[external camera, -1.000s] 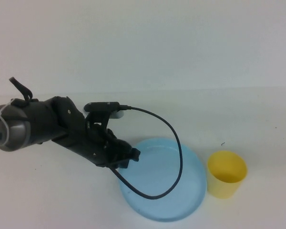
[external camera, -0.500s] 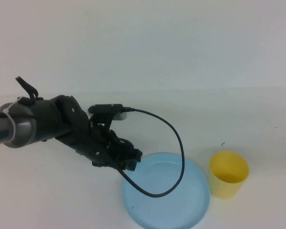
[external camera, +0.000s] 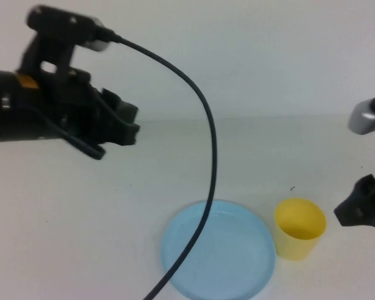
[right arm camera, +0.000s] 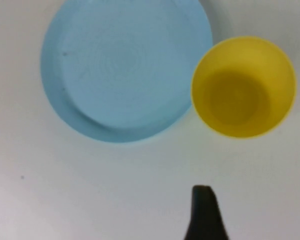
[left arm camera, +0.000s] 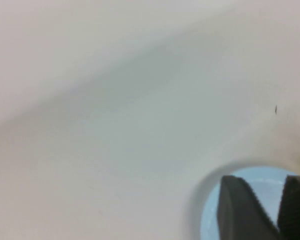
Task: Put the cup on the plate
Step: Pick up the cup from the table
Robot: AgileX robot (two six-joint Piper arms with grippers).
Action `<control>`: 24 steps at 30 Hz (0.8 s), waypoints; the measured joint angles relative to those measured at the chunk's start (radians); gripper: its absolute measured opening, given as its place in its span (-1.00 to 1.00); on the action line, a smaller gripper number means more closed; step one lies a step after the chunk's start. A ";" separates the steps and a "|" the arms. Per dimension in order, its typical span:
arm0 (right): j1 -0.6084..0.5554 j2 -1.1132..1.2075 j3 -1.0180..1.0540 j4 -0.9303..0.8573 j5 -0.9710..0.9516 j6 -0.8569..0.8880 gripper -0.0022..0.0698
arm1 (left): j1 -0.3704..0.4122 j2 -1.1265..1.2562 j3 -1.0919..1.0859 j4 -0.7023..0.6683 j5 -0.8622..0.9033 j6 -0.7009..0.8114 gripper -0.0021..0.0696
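Plate: the plate (external camera: 219, 250) lies flat on the white tabletop (external camera: 62, 237) at the near edge, bare; a black cable (external camera: 203, 187) crosses above it.
Cup: the cup (external camera: 298, 228) stands upright on the tabletop, just beside the plate's right rim, mouth up.
Right end effector: the right end effector (external camera: 362, 209) hovers just right of the cup, apart from it; partly open.
Left end effector: the left end effector (external camera: 115, 125) is raised at far left, well apart from plate and cup, fingers (left arm camera: 240, 210) slightly parted, holding nothing.
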State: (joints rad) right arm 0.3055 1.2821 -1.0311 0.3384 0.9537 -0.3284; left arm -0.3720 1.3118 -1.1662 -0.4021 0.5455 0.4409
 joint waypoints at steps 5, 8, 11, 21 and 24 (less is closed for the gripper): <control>0.095 0.183 -0.123 -0.137 -0.004 0.093 0.29 | 0.000 -0.240 0.016 0.206 0.038 -0.101 -0.85; 0.113 0.291 -0.188 -0.158 -0.006 0.106 0.29 | 0.000 -0.368 0.056 0.355 0.058 -0.198 -0.91; 0.115 0.382 -0.230 -0.187 -0.008 0.108 0.29 | 0.000 -0.473 0.129 0.441 0.080 -0.228 -0.93; 0.115 0.578 -0.268 -0.311 -0.034 0.116 0.25 | 0.000 -0.680 0.240 0.562 0.089 -0.373 -0.94; 0.115 0.610 -0.268 -0.324 -0.041 0.116 0.01 | 0.000 -0.728 0.263 0.587 0.089 -0.383 -0.94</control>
State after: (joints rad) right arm 0.4204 1.8925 -1.2994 0.0139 0.9126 -0.2120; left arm -0.3720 0.5841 -0.9035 0.1850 0.6347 0.0582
